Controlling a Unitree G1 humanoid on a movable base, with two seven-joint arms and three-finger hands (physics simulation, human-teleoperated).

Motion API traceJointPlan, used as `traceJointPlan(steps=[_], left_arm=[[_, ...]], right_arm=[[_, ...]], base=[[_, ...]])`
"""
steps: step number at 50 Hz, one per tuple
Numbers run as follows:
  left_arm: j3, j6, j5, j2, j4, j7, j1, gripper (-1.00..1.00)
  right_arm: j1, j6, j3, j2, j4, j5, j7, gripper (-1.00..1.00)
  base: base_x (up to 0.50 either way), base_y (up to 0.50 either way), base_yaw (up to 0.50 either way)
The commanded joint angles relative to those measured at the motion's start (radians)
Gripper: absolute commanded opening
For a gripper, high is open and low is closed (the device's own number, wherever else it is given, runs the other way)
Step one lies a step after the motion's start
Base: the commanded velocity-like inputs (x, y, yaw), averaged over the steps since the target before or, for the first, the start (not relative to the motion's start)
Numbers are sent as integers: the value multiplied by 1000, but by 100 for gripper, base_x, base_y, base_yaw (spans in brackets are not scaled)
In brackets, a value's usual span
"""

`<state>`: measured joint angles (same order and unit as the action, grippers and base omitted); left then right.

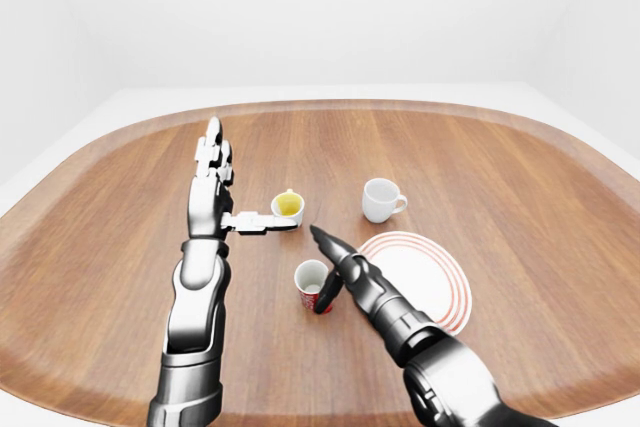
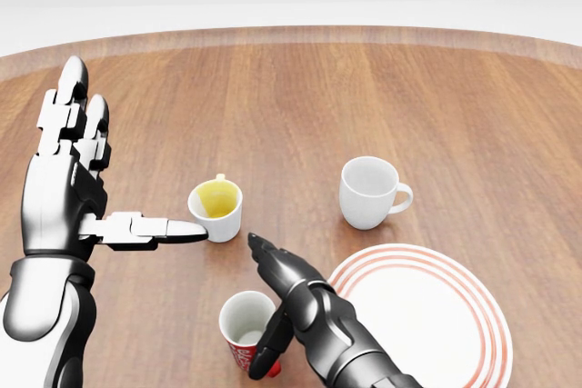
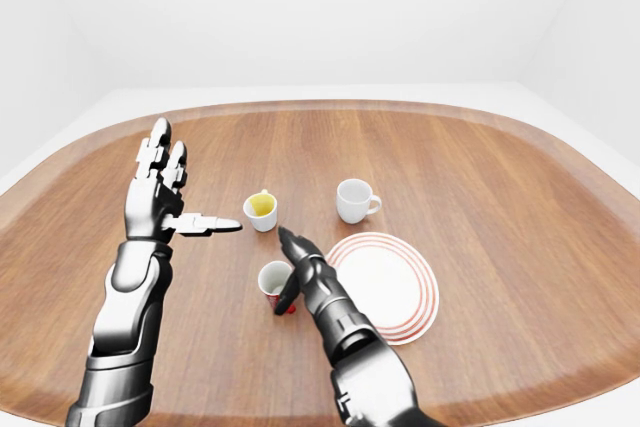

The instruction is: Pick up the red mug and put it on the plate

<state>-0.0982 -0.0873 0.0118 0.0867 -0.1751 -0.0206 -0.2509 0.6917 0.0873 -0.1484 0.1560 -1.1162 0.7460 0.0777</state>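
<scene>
One red mug point(image 2: 244, 326) stands touching the right hand's point(image 2: 277, 306) spread, unclosed fingers.

Simulated white room, wooden table point(image 1: 520, 197)

glossy silver-and-black jointed arms point(image 2: 55, 215)

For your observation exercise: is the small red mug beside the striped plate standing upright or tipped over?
Upright. The small red mug stands on the wooden table, its round white mouth facing up and appearing empty, with the right hand open beside it.
</scene>
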Motion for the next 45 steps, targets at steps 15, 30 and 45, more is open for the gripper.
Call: traceJointPlan(steps=[15,30,45], left_arm=[[0,0,5,-1,-1,1,8,100],[-2,0,7,1,-5,0,6,100],[0,0,5,-1,5,0,7,100]], right_arm=[[23,0,-7,36,-53,18,-17,100],[29,-8,-4,47,-122,38,-42,100],[30,-7,-4,51,-133,52,-46,86]], base=[[0,0,0],[0,0,0],[0,0,0]])
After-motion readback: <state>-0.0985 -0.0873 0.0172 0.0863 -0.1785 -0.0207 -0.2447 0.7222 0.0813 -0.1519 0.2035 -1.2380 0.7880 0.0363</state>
